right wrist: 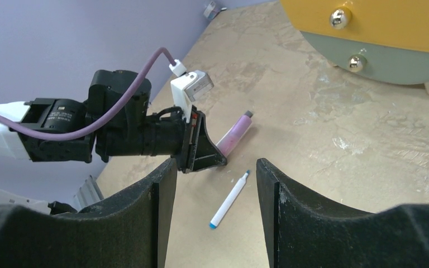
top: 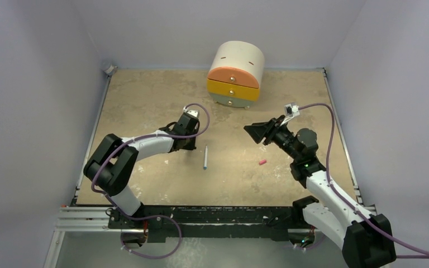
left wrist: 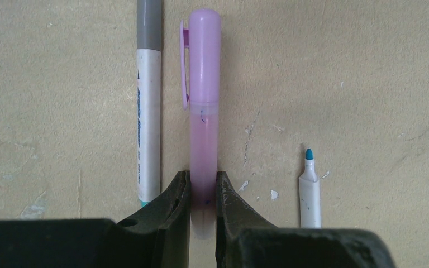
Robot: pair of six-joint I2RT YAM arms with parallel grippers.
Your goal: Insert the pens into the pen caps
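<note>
My left gripper [left wrist: 203, 187] is shut on the barrel of a thick pink pen [left wrist: 204, 139] that lies on the table with a purple cap [left wrist: 204, 56] on its far end. Left of it lies a white pen [left wrist: 148, 123] with a grey cap [left wrist: 148, 22] on. To the right lies an uncapped white pen [left wrist: 310, 192] with a teal tip, which also shows in the top view [top: 205, 158]. A reddish-pink cap [top: 262, 162] lies alone at right of centre. My right gripper [right wrist: 217, 173] is open and empty, held above the table and facing the left gripper [right wrist: 201, 148].
A rounded drawer unit [top: 236, 75] with orange, yellow and green drawers stands at the back centre. Grey walls close in the table on three sides. The arm bases and a black rail [top: 212, 215] run along the near edge.
</note>
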